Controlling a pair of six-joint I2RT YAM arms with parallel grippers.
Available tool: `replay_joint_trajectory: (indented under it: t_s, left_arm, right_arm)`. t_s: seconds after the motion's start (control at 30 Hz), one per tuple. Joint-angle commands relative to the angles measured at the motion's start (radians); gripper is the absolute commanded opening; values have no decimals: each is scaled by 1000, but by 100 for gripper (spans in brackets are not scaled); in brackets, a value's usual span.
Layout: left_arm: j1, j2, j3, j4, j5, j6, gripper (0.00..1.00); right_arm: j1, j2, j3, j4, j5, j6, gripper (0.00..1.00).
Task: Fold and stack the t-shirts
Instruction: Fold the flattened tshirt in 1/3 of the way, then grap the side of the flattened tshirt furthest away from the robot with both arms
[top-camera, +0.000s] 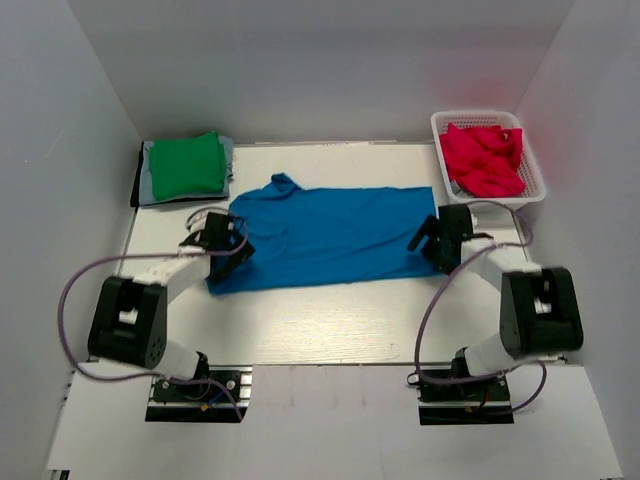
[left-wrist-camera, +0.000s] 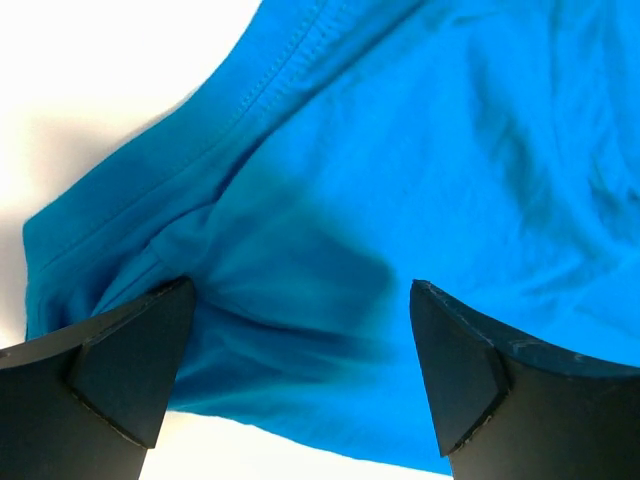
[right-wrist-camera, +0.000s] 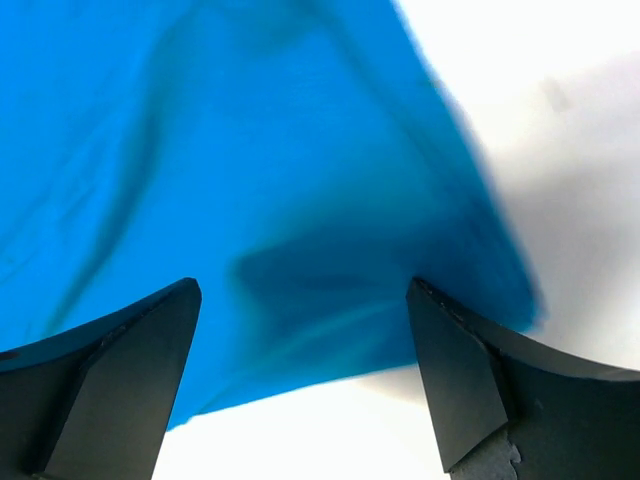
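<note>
left gripper (top-camera: 222, 240): jaws spread wide, gap unblocked, only the bright blue cloth t-shirt (top-camera: 330, 235) lying flat beneath. Ahead of it and slightly outboard sits a stack of folded shirts (top-camera: 187, 165), green one on top, near but apart. Behind it, towards the bases, is bare white tabletop (top-camera: 320, 320), an open lane.

right gripper (top-camera: 432, 240): also wide open over the blue hem, with bare table just outboard. Ahead and outboard is a white mesh basket (top-camera: 478, 114) heaped with crimson-pink shirts (top-camera: 483, 160), close.

Between the claws there is only low flat cloth. White enclosure walls (top-camera: 320, 70) bound the far side and both flanks.
</note>
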Motion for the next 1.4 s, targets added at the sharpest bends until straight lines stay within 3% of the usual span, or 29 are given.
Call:
replay_joint_trajectory:
  t_s: [0.0,0.17,0.3,0.37,0.5,0.63,0.9,1.2,1.27,1.37]
  left_arm:
    - [-3,-134,-139,-381,-56,-104,100]
    - [-12,-478,-191,-532,20,-181,100]
    - [-12,-687,-191,-437,89,-135,100]
    - [-12,-703,-167,-348,89,-81,100]
    - [-12,-518,-2,-251,80,38,100]
    - [-30,-156,176,-159,135,156,100]
    - [-121,221,531,-214,69,380,97]
    - [-150,496,753,-245,-104,534,90]
    - [-150,558,828,-300,-207,490,85]
    - [-129,567,841,-277,-210,485,76]
  right_arm:
    - [-9,-130,-97,-165,59,13,90]
    - [1,-329,-209,-202,-25,-23,90]
    - [12,-441,-186,-177,-54,-103,90]
    - [20,-491,-160,-164,-42,-129,90]
    - [27,-498,-89,-117,-27,-166,90]
    - [30,-416,-48,-52,-33,-166,90]
    - [27,-212,40,-58,-56,-154,90]
    - [24,-95,119,-42,-63,-163,90]
    - [24,-83,133,-48,-63,-172,90]
    - [24,-78,138,-48,-57,-180,90]
